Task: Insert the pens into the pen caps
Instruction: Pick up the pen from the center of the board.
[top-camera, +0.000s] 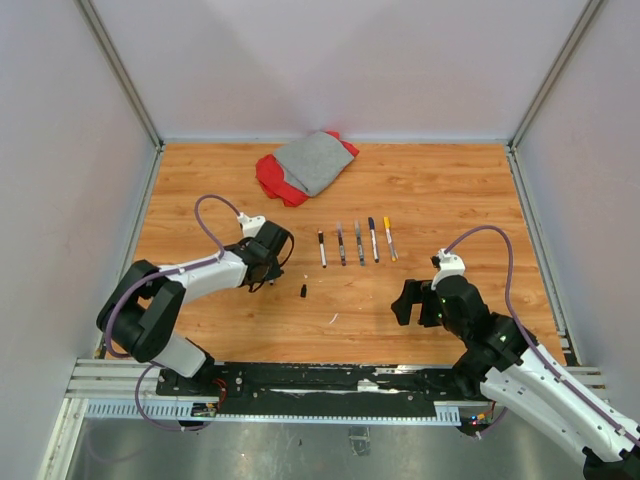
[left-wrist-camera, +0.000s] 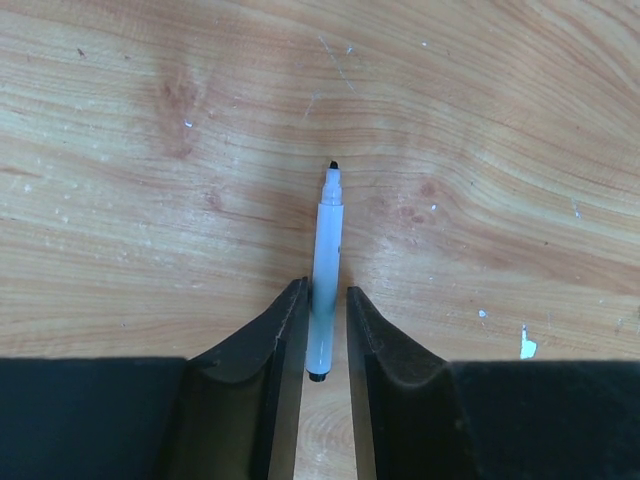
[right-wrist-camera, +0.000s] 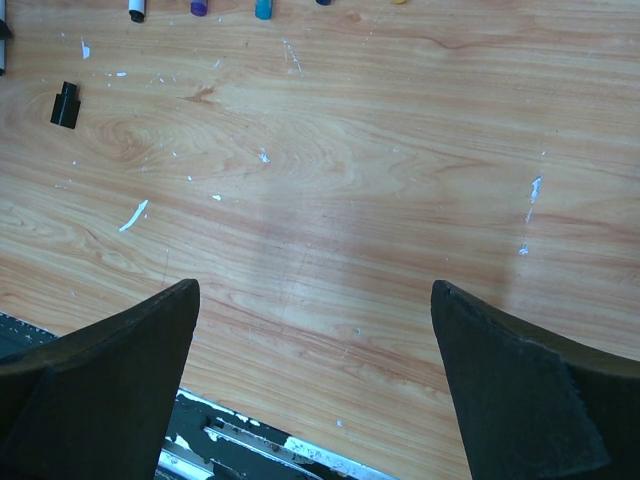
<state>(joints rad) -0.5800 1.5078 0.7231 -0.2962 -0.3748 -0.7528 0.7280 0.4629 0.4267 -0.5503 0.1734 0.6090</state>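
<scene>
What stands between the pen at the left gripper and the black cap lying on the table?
Nothing visible does. The left gripper has its fingers on either side of the pen, and the cap lies alone on the table close by; the other pens lie farther back.

No writing, label or number can be read in any of the views. The pen (left-wrist-camera: 327, 225) lying between the fingers of the left gripper (left-wrist-camera: 325, 292) has a plain pale barrel with no legible print. The pens (top-camera: 356, 242) lined up ahead of the right gripper (right-wrist-camera: 315, 288), and the black cap (right-wrist-camera: 64, 105) ahead of it to its left, are too small or blurred to show any marking
</scene>
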